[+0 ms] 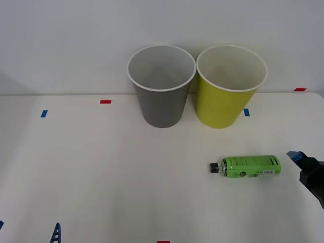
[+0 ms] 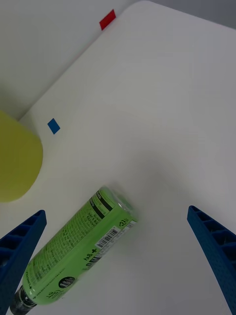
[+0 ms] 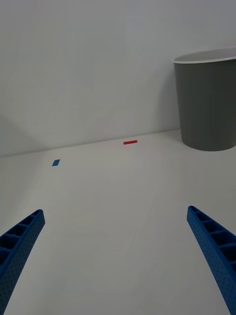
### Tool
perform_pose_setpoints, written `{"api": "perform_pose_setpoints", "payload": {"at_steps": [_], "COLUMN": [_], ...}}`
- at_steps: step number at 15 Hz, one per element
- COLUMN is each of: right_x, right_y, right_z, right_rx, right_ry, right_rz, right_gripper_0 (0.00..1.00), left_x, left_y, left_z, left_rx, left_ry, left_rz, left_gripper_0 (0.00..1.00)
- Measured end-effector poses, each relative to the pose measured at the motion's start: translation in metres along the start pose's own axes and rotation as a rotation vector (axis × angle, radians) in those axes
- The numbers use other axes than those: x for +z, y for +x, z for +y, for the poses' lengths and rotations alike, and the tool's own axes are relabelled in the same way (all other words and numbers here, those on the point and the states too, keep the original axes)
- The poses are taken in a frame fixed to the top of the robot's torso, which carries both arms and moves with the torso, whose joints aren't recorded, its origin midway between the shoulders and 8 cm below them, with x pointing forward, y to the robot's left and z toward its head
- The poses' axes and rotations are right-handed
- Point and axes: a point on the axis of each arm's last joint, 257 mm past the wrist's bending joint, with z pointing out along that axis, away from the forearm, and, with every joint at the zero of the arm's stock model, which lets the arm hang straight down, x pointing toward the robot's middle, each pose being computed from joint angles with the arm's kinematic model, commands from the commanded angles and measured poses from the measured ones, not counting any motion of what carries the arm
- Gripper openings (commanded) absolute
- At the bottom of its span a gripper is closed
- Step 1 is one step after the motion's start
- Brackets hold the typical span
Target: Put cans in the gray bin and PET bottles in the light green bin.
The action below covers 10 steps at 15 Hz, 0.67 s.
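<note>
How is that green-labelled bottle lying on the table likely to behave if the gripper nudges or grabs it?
The PET bottle lies on its side on the flat table, so a sideways nudge would probably roll it. Its smooth wrap label may be slippery. The open right gripper hovers by it.

Green bottle (image 1: 248,167) lying (black-capped), bins (image 1: 162,86) upright

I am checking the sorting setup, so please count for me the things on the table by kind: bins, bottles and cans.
Bins: 2, the gray bin and the light green bin, standing side by side.
PET bottles: 1, the green-labelled bottle lying on its side on the table.
Cans: 0.
Total: 3.
</note>
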Motion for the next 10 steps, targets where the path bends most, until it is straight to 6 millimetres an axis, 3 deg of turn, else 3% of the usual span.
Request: {"api": "perform_pose_setpoints", "payload": {"at_steps": [7, 10], "right_x": [0.0, 0.012], "right_y": [0.021, 0.024], "right_z": [0.01, 0.017], "right_rx": [0.448, 0.523], "right_ry": [0.076, 0.086], "right_rz": [0.129, 0.181], "right_gripper_0": [1.0, 1.0], "left_x": [0.0, 0.0], "left_y": [0.0, 0.0], "left_z": [0.0, 0.0], "left_rx": [0.0, 0.0], "left_ry": [0.0, 0.0], "left_rz": [0.0, 0.0], "left_gripper_0": [1.0, 1.0]}}
